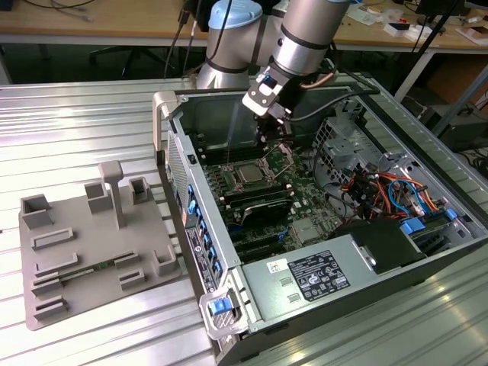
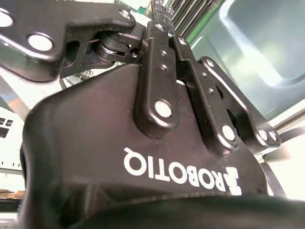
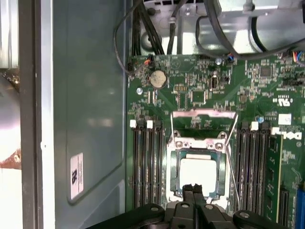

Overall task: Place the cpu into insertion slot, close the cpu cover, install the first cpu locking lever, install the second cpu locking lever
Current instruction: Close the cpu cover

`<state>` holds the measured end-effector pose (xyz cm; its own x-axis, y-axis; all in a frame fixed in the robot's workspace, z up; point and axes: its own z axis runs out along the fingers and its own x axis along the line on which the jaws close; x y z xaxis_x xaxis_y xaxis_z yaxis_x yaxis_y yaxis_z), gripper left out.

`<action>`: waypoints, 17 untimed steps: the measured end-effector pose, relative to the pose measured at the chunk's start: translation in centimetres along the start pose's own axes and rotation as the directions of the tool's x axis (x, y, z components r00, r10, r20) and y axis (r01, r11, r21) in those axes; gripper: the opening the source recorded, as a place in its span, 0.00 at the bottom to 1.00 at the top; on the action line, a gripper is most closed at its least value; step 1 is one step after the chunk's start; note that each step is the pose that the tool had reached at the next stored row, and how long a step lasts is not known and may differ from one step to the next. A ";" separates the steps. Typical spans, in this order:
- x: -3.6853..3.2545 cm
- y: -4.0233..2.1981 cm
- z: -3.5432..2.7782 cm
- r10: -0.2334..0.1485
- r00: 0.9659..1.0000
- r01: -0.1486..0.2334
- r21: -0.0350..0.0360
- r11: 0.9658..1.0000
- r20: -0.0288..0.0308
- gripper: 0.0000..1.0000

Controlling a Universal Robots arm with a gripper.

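The cpu [image 3: 198, 172] lies flat in the insertion slot [image 3: 198, 144], its pale metal face up; in the exterior view the cpu [image 1: 248, 174] sits mid-board inside the open case. The cpu cover [image 3: 204, 114] stands swung open beyond the socket, green board showing through its window. A thin wire locking lever [image 3: 232, 157] runs along one side of the socket, raised. My gripper [image 3: 195, 189] hovers over the chip's near edge with its fingers together and nothing visible between them. The gripper [image 1: 267, 141] hangs just above the socket, and its black linkage [image 2: 164, 21] looks shut.
Black memory slots [image 3: 145, 167] flank the socket on both sides. Cables [image 3: 152, 24] hang beyond the board, and the grey case wall [image 3: 90, 95] stands close by. A power supply [image 1: 305, 278] fills the case's near end. A grey fixture tray [image 1: 91, 252] lies at the exterior view's left.
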<state>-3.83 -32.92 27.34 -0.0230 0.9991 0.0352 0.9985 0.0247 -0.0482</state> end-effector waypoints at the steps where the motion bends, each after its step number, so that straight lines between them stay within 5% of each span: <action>1: -0.01 0.28 -0.01 0.000 1.000 0.000 0.000 1.000 0.000 0.11; 11: -0.29 4.19 -0.20 0.000 1.000 0.000 0.005 1.000 0.000 0.11; 17: -0.58 7.09 -0.20 0.000 1.000 0.000 0.013 1.000 0.000 0.11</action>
<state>3.27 -33.33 27.18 -0.0234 0.9991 0.0357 0.9978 0.0256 -0.0613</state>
